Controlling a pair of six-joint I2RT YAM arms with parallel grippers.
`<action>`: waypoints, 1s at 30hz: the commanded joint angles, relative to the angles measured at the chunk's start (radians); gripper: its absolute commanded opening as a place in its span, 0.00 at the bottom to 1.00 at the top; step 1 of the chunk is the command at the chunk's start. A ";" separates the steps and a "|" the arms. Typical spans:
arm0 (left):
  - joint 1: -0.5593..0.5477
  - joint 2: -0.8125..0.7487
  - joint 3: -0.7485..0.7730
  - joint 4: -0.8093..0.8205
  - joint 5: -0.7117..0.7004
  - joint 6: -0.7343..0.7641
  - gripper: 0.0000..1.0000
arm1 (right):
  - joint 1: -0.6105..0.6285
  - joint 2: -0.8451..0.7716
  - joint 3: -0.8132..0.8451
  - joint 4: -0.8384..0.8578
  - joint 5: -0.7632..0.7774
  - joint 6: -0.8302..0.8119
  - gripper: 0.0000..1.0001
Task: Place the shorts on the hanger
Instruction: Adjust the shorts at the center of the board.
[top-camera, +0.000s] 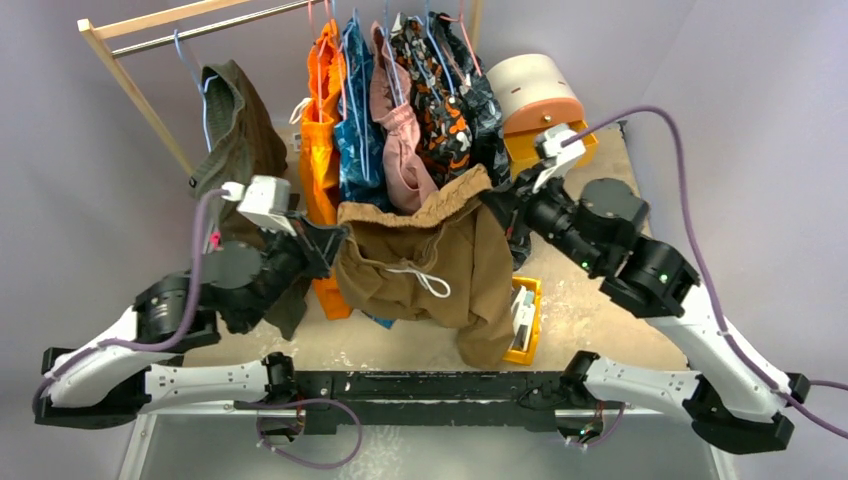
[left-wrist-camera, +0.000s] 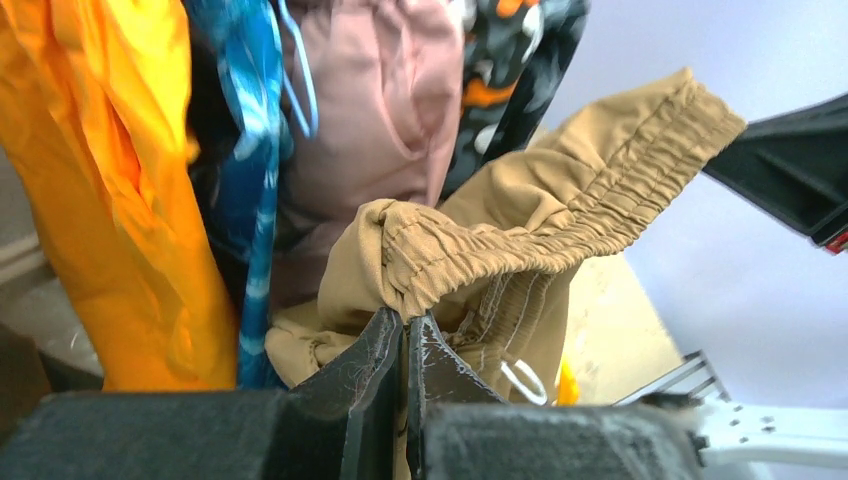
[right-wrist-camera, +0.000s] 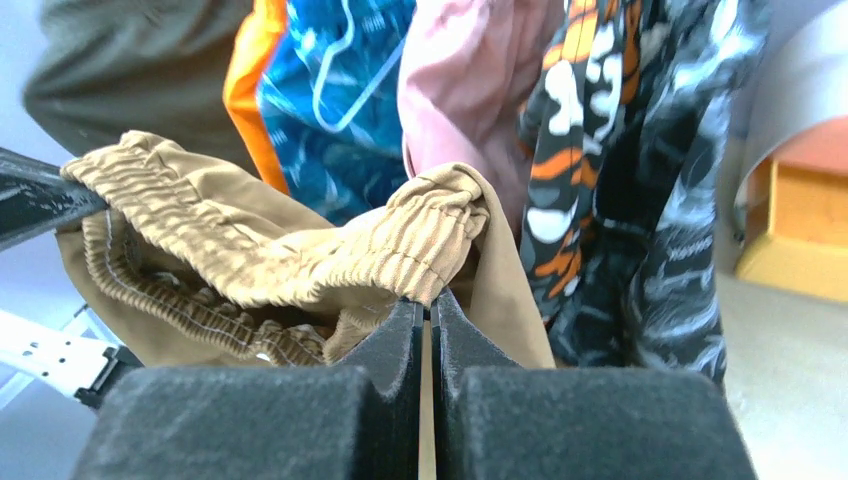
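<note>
Tan shorts (top-camera: 425, 265) held aloft.
We see left gripper (left-wrist-camera: 405, 320) and right gripper (right-wrist-camera: 429, 306) each pinching its waistband (left-wrist-camera: 560, 225).

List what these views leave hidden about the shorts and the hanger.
- The hanger for the shorts: no view singles it out among the hung clothes.
- Wrist views: shorts' legs, cut off by the left gripper and right gripper bodies.
- Top view: yellow bin contents, partly covered by the shorts.

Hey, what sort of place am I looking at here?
Probably a robotics lab test cell staged like a closet: a wooden clothes rack of hung garments, bare lilac walls, and the left tool and right tool each pinching the shorts.
</note>
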 joint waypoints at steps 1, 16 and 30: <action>0.001 0.019 0.214 0.054 0.006 0.157 0.00 | 0.000 -0.020 0.173 0.085 -0.029 -0.114 0.00; 0.001 -0.091 0.228 0.246 0.124 0.212 0.00 | 0.000 -0.166 0.135 0.221 -0.183 -0.121 0.00; 0.001 -0.041 0.318 0.177 0.110 0.210 0.00 | 0.001 -0.117 0.172 0.244 -0.250 -0.149 0.00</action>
